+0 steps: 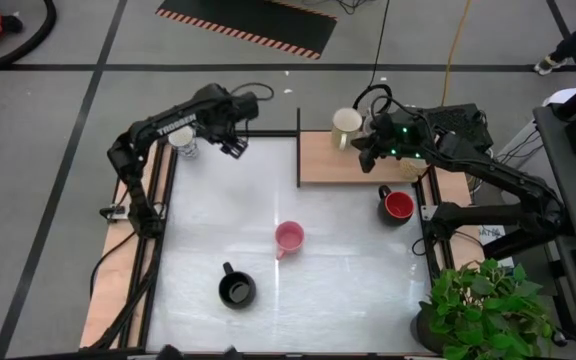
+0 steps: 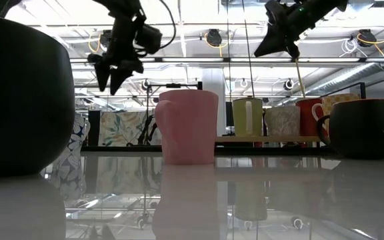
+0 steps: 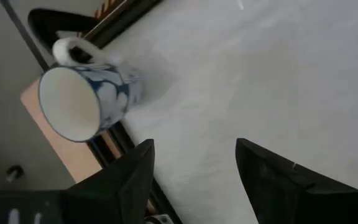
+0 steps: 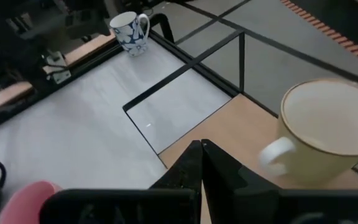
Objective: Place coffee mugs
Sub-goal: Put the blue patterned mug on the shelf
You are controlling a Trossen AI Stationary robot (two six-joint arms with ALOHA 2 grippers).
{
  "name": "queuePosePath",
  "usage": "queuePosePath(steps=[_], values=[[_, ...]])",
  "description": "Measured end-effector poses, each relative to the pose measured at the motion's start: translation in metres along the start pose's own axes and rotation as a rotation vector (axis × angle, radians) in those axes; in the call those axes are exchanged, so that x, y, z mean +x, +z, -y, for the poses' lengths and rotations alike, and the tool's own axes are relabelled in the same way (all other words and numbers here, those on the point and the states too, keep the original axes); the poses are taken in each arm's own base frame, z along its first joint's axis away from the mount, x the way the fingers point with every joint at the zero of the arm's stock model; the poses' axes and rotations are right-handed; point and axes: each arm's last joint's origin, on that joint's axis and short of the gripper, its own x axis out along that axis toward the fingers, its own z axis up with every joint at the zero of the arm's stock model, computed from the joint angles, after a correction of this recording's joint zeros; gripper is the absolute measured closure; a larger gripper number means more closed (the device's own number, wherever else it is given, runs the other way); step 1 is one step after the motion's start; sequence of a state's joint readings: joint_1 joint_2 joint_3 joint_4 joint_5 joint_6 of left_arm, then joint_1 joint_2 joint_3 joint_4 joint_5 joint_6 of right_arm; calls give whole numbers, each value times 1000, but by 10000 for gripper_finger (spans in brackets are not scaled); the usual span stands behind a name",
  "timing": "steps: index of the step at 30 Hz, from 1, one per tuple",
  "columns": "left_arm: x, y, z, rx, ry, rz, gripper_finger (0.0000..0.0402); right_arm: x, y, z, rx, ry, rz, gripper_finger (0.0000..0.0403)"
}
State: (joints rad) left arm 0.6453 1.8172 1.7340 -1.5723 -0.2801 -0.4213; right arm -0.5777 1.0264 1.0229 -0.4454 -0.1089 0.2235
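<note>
Right gripper: the right gripper hangs over the wooden shelf, fingers pressed together, holding nothing, just beside the cream mug.
Left gripper: the left gripper hovers with fingers spread and empty near the blue-marked mug at the table's far left corner.
Done so far: the cream mug stands on the shelf; more mugs appear there in the low view.
Left to do: likely the pink mug, black mug and red-lined mug, all on the white table.
Materials: glossy rounded ceramic with loop handles; glossy tabletop; pale, matte wood.
</note>
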Motion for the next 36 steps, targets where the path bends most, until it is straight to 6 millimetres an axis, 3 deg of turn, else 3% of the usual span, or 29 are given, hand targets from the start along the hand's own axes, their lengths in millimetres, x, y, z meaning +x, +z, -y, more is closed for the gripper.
queuePosePath(steps=[6,15,19,26,36], values=[[13,13,-38,-75,-44,-56,166,0,1,-1,67,7,13,403],[24,21,-76,-122,12,-70,62,0,1,-1,73,8,17,403],[42,21,-89,-157,21,-114,46,0,2,-1,107,9,17,403],[86,7,-104,-135,33,-281,71,-7,0,-4,220,69,0,403],[129,7,-98,-23,-30,-214,155,-8,2,-5,296,93,5,403]])
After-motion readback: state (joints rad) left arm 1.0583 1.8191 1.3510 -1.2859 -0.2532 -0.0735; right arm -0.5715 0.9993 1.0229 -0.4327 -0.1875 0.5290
